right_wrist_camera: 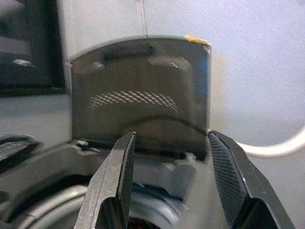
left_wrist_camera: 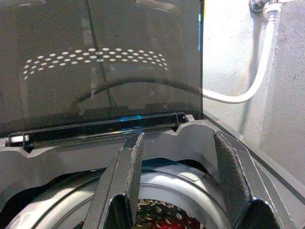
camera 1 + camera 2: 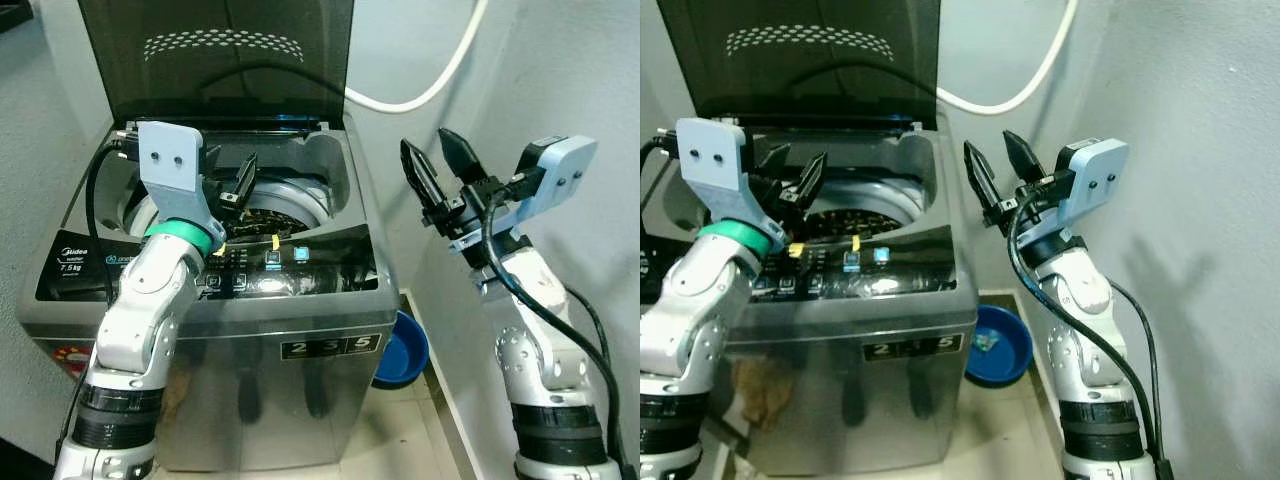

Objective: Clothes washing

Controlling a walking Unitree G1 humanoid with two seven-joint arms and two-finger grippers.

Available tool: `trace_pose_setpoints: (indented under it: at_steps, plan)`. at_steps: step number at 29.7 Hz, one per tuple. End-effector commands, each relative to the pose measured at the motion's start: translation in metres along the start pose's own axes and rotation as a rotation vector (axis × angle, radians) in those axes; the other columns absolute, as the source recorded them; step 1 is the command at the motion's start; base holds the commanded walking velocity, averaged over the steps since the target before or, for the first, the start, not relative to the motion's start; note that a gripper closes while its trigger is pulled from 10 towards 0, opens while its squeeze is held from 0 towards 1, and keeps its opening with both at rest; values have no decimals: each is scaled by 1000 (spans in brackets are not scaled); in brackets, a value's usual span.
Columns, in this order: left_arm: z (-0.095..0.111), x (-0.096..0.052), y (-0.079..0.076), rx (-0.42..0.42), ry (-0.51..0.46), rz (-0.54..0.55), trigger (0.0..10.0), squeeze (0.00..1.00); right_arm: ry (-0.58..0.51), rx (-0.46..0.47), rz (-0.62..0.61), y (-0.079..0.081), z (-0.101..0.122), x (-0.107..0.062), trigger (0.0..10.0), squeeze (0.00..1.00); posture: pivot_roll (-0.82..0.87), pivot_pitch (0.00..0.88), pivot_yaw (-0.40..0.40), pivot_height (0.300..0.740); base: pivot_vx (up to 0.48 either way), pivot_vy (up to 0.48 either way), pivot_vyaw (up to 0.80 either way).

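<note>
The left hand (image 3: 232,190) hovers over the near rim of the washer (image 3: 300,300), fingers spread and empty. The right hand (image 3: 440,165) is raised just right of the washer, also released. The lid (image 3: 215,60) stands open; clothes (image 3: 265,222) lie in the drum. A blue basin (image 3: 405,350) sits on the floor, right.

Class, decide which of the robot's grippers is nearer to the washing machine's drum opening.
Left. The left gripper hangs over the drum opening; the right gripper is raised beside the washing machine, off its right side.

Left gripper (image 3: 232,188) raised, fingers parted; right gripper (image 3: 442,166) likewise
</note>
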State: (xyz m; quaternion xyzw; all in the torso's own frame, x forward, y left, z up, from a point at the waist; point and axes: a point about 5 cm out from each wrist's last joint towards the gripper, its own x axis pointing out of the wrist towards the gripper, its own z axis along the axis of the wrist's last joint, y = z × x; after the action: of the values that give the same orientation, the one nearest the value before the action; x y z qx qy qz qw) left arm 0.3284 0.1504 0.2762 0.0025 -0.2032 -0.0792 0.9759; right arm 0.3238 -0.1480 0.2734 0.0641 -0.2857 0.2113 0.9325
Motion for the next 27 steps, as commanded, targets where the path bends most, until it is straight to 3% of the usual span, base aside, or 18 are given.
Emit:
trace_pose_setpoints:
  at_steps: [1, 8, 27]
  plan:
    - [-1, 1, 2, 9, -2, 15, 10000, 0, 5, -4, -31, -6, -2, 1, 10000, 0, 9, 0, 18, 740, 0, 0, 0]
    - [-1, 3, 5, 11, -20, 61, 10000, 0, 22, 9, -60, 0, -8, 15, 10000, 0, 43, 0, -16, 740, 0, 0, 0]
    - [-1, 0, 12, 38, -31, 90, 10000, 0, -1, 43, -13, 12, -7, 21, 10000, 0, 70, 0, -13, 740, 0, 0, 0]
